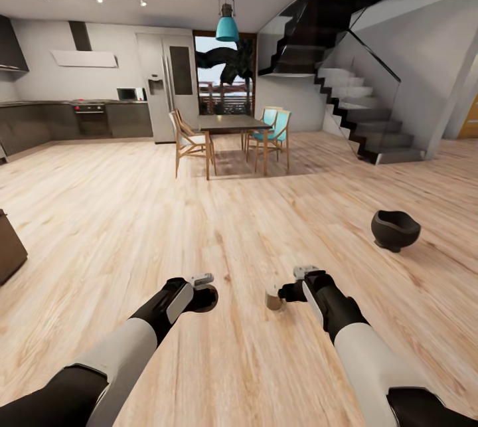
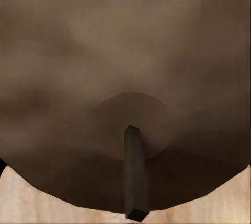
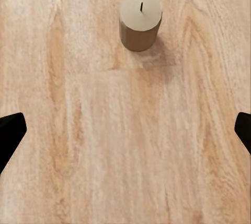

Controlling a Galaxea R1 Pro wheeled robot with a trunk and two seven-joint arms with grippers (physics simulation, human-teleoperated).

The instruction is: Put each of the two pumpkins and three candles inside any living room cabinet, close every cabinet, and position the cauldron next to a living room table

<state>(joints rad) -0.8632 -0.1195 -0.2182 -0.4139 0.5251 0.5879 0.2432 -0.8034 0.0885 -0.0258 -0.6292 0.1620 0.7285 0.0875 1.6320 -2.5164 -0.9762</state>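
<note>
At the left edge of the head view, about mid-height, a dark brown wooden block (image 1: 10, 248) juts into frame, perhaps a corner of the low cabinet, though too little shows to be sure. Lower left of centre, the left gripper (image 1: 206, 294) hovers over the pale plank floor (image 1: 133, 214); its wrist camera looks straight onto the top of a wide dark brown candle with a dark wick (image 2: 133, 177), so close that this candle seems held between the fingers, but no finger shows there, so whether they are closed on it I cannot tell. Just right of centre, a second candle, short and beige, stands upright on the floor just beside the right gripper (image 1: 289, 291); in the right wrist view that same candle (image 3: 140, 21) sits ahead of the two black fingers (image 3: 10, 135), which are spread wide and hold nothing. At middle right, a glossy black round-bellied cauldron (image 1: 395, 230) rests alone on the floor, well apart from both arms. The risks, as I judge them: the right fingers could tip or roll the standing candle if they descend off-centre, and a loose left grip could drop its candle during travel. Counted: two candles, one cauldron, two grippers; no pumpkins and no low coffee table to count here.
</note>
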